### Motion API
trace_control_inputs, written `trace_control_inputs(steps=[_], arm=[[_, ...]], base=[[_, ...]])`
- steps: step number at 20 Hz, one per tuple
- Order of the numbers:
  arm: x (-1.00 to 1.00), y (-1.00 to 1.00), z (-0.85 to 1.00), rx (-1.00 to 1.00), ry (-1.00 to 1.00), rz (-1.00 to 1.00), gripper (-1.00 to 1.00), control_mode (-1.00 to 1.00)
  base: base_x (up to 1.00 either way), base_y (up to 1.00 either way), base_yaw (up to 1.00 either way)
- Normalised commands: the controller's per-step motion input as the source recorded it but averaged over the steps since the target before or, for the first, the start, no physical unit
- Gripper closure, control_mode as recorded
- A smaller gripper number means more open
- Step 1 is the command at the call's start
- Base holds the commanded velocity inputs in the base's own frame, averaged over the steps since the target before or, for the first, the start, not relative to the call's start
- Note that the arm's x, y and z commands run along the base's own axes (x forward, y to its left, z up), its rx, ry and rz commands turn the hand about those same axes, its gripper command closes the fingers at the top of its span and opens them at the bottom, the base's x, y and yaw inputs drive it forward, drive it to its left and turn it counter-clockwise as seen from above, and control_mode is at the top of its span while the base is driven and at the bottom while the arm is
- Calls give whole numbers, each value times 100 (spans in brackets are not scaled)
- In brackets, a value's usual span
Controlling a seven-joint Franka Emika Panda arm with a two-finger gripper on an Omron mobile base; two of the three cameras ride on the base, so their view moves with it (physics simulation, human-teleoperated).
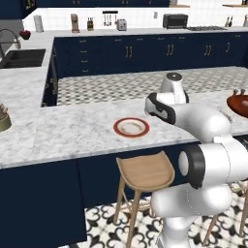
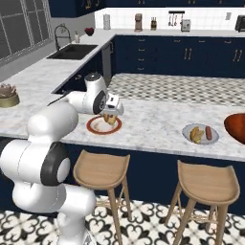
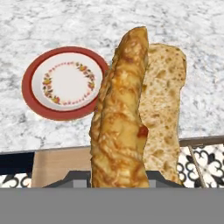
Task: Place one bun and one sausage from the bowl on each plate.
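Note:
My gripper (image 2: 113, 113) is shut on a long golden bun (image 3: 127, 109) and holds it in the air just above the red-rimmed plate (image 2: 95, 128). In the hand view the bun stands upright in front of the camera, and the red-rimmed plate (image 3: 65, 83) lies bare beyond it to the left. From the left base my own arm covers the hand; the red-rimmed plate (image 1: 131, 127) lies beside it on the marble counter. The grey plate (image 2: 213, 140) to the right carries a bun (image 2: 195, 134) and a sausage (image 2: 208, 132). The orange-red bowl (image 2: 237, 127) sits at the far right edge.
Two wooden stools (image 2: 101, 170) (image 2: 208, 182) stand below the counter's front edge. A small pot with a plant (image 2: 8, 98) sits far left on the counter. The sink (image 2: 72, 51) lies at the back left.

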Motion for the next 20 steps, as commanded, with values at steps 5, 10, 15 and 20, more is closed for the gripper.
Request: trace_control_inputs(steps=[5, 10, 15, 20], arm=[[0, 0, 0, 0, 0, 0, 100, 100], [0, 0, 0, 0, 0, 0, 100, 100], [0, 0, 0, 0, 0, 0, 100, 100], [22, -12, -26, 1, 0, 6, 100, -100]], base=[[28, 67, -7], [46, 7, -2], [62, 0, 0], [21, -1, 2]])
